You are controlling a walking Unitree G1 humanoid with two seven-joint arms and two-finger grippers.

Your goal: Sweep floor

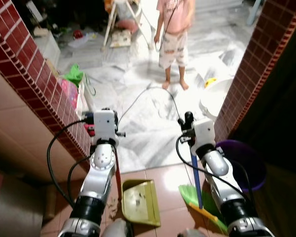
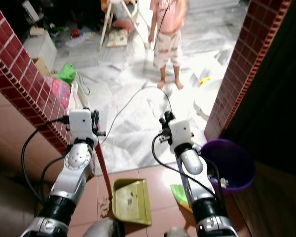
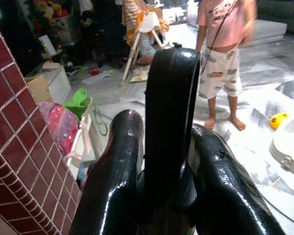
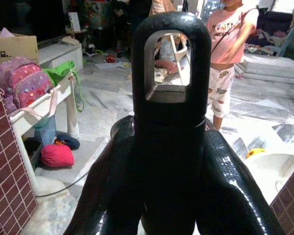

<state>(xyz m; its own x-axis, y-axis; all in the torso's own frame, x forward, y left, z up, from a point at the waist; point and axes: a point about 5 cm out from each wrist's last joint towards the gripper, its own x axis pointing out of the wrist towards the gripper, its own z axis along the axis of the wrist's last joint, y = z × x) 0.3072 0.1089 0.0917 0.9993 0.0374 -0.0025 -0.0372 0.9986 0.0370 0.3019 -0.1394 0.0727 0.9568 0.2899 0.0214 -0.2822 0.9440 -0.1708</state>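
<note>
A green dustpan (image 1: 140, 202) rests on the reddish floor tiles between my arms, its red stick (image 1: 118, 173) rising to my left gripper (image 3: 169, 161). That gripper is shut on the stick's black top (image 3: 170, 98). To the right lies a broom with green bristles (image 1: 190, 193) and a blue handle (image 1: 196, 177). My right gripper (image 4: 169, 196) is shut on the broom's black looped end (image 4: 169, 98). Both wrists stand over the edge where the tiles meet the white marble floor.
Red brick walls flank the opening at left (image 1: 34, 74) and right (image 1: 256, 64). A purple bucket (image 1: 241, 163) stands at my right. A person (image 1: 173, 34) stands ahead on the marble, near a cable (image 1: 138, 98), a white basin (image 1: 214, 98) and bags (image 1: 69, 93).
</note>
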